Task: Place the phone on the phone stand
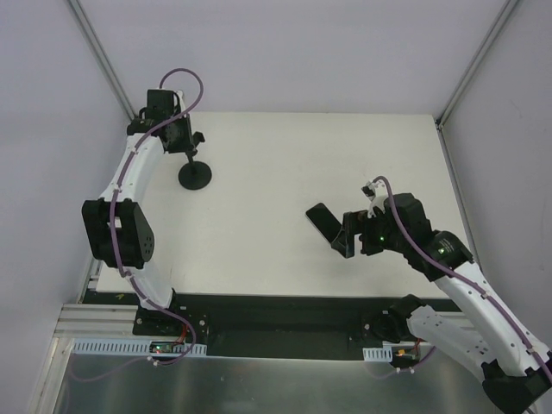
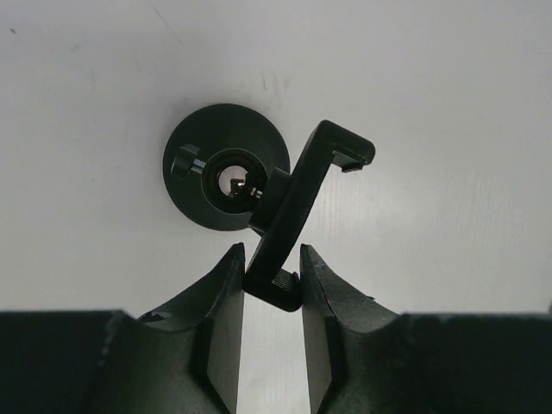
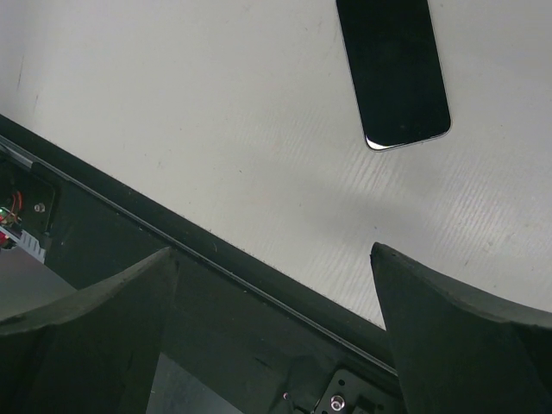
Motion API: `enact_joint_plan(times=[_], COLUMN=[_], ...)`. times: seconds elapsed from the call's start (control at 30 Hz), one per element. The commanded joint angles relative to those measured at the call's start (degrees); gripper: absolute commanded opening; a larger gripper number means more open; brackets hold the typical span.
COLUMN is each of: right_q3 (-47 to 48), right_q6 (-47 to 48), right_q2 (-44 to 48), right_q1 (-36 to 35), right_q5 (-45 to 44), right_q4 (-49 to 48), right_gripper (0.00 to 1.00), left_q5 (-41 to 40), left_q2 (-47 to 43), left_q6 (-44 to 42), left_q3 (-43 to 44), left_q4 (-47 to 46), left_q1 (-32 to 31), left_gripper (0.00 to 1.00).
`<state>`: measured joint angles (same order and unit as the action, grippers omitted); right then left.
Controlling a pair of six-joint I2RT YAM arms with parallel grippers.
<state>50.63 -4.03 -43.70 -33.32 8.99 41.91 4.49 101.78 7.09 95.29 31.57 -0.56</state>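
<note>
At the near side of the white table [image 3: 172, 112], your right gripper [image 3: 272, 254] hangs with its fingers spread wide and nothing between them. The phone [image 3: 394, 69] lies flat on the table ahead of the fingertips, nearer the finger on the right of the wrist view. Farther off, your left gripper [image 2: 272, 285] has its fingers clenched on the lower end of the phone stand [image 2: 276, 203] cradle.

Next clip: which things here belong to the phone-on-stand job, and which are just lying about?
Belongs to the job:
phone, flat on the table
phone stand
left gripper, closed on the stand's cradle
right gripper, open near the phone

Just lying about:
no stray objects visible; only the table itself
</note>
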Motion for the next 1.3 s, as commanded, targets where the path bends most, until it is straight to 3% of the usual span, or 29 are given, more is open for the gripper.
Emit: enact_joint_plan(times=[0.0,0.27,0.37,0.43,0.73,0.97,1.0,1.1,1.23,1.27], right_q3=[-0.1,-2.2,-3.5,-4.1,-5.2,1.0,1.7,4.6,6.6,8.0], right_q6=[-2.3,-5.3,-6.5,-6.6,-3.1,3.7,3.7,5.6,8.8,10.7], right_q2=[-0.9,-2.6,-2.8,-2.4,-3.8,-13.8,-15.1,-20.9,-27.6,-30.5], right_q1=[-1.7,-6.6,-8.2,-9.1,-9.9,-6.3,-5.2,-0.5,3.0,3.7], right_q5=[-1.5,-4.7,-5.3,-6.1,-12.8,-14.7,-14.4,-12.5,-9.5,-7.2], right_q4=[-1.2,-4.0,-5.2,-5.7,-8.8,-7.2,-7.1,-6.4,-7.1,-7.2], right_gripper=[0.96,0.96,0.96,0.96,0.96,0.96,0.96,0.96,0.96,0.96], left_q5=[1.8,8.3,7.5,9.0,16.6,17.1,16.7,15.6,13.0,13.1], left_q2=[-13.1,-32.0,-36.2,-37.5,-39.5,-41.0,-40.7,-40.3,-41.3,-41.7], left_q6=[2.0,-3.9,-8.0,-8.8,-12.5,-14.6,-14.3,-13.6,-12.9,-12.7], left_q3=[-5.2,-25.0,-30.1,-33.0,-34.4,-35.7,-35.7,-35.6,-36.3,-36.3], left_q4=[0.6,-3.0,-5.3,-6.6,-7.3,-7.4,-7.5,-7.4,-8.4,-8.4], left_q1=[-5.6,-16.0,-21.6,-21.9,-24.7,-25.8,-25.9,-26.0,-26.0,-26.0], left_gripper=[0.0,0.0,0.0,0.0,0.0,0.0,0.11,0.27,0.63,0.67])
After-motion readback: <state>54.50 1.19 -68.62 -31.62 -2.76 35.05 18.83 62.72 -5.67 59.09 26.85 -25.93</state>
